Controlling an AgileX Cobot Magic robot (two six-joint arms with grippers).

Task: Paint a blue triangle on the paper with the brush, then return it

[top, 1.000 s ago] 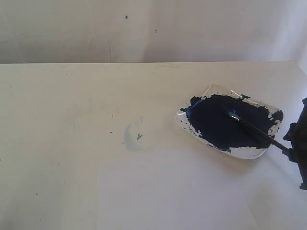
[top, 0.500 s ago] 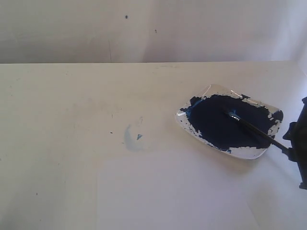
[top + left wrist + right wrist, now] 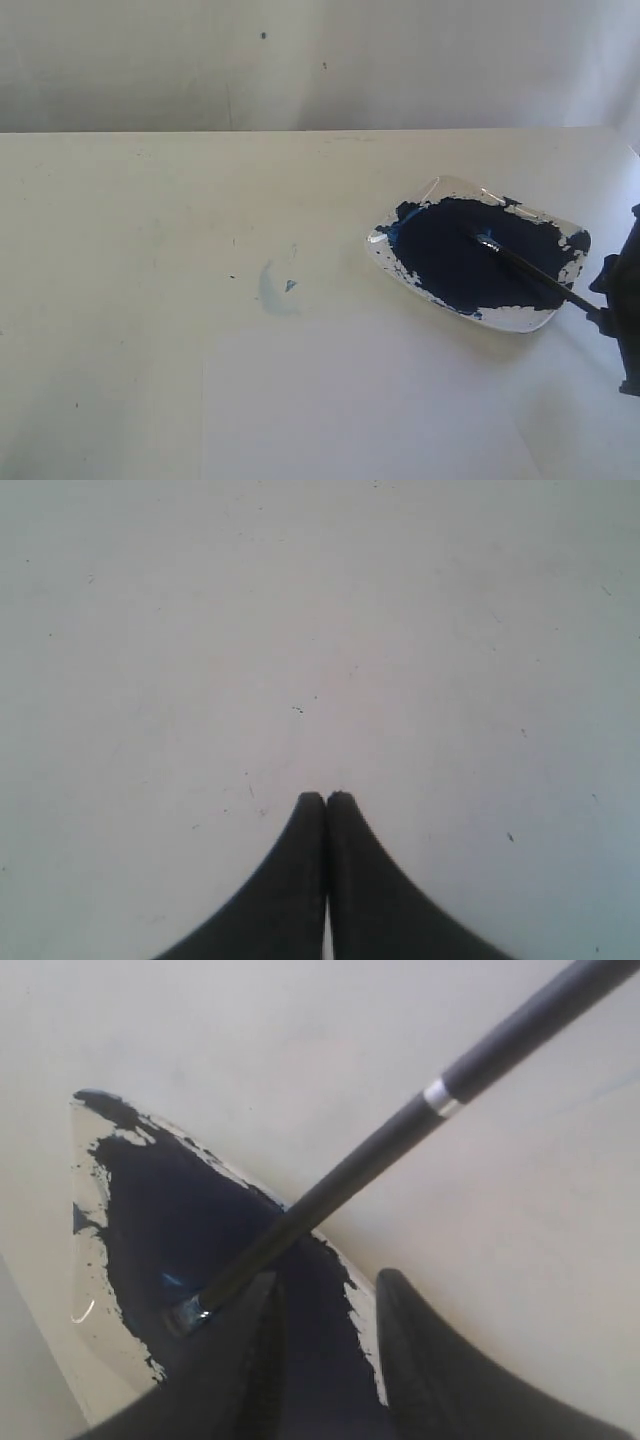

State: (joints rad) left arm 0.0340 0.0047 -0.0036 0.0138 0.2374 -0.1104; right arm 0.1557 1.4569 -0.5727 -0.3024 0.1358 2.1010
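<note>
The brush (image 3: 530, 268) lies across the paint dish (image 3: 525, 318), its bristle tip in the dark blue paint and its black handle running out over the rim toward my right gripper (image 3: 617, 300). In the right wrist view the brush (image 3: 400, 1140) passes beside one finger; the right gripper (image 3: 328, 1280) is open with only the dish showing between its fingers. The paper (image 3: 360, 410) lies at the front, blank where it shows. No blue triangle shows on it. My left gripper (image 3: 327, 798) is shut, empty, over bare pale surface.
A faint pale-blue smudge (image 3: 274, 292) with a tiny blue fleck marks the cream tabletop (image 3: 150, 220) left of the dish. A pale wall (image 3: 300, 60) stands behind the table's far edge.
</note>
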